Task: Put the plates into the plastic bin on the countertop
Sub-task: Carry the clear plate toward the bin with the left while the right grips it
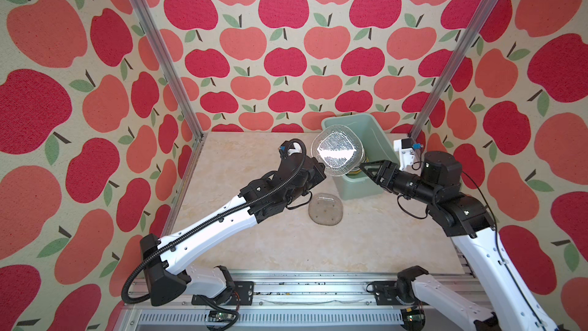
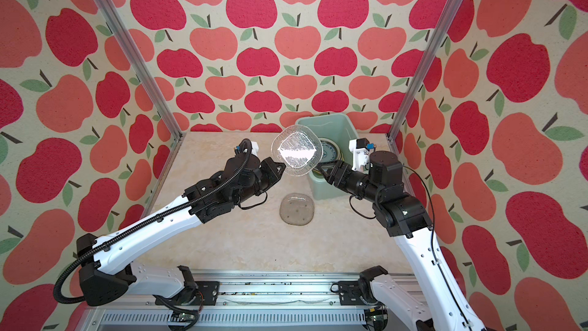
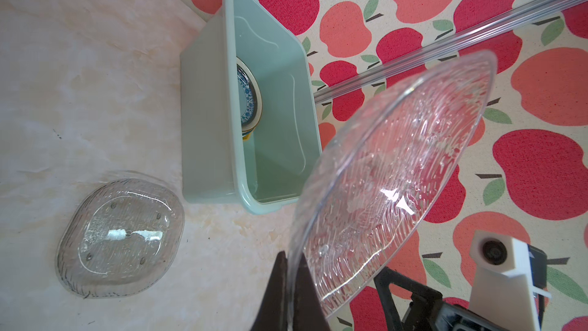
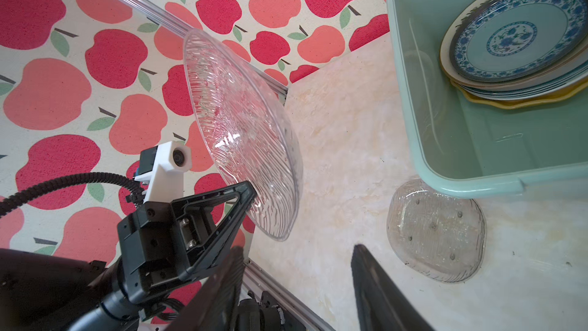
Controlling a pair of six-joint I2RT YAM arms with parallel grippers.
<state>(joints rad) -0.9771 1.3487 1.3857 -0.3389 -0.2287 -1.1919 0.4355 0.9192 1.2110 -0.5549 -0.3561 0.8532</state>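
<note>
My left gripper [image 3: 291,257] is shut on the rim of a clear ribbed glass plate [image 1: 337,151] [image 2: 297,149] [image 3: 397,170]. It holds the plate up on edge, in the air beside the near left corner of the mint-green plastic bin [image 1: 378,135] [image 2: 337,125]. My right gripper [image 4: 297,248] [image 1: 366,168] is open just right of that plate [image 4: 241,128], nothing between its fingers. A second clear plate [image 1: 326,209] [image 4: 436,234] lies on the countertop [image 1: 254,249] before the bin. Several plates, a blue-patterned one [image 4: 512,39] on top, are stacked inside the bin.
The bin [image 3: 206,122] stands at the back right of the countertop against the apple-patterned wall. Aluminium posts [image 1: 159,49] rise at the back corners. The left arm [image 1: 222,218] stretches across the left half of the surface.
</note>
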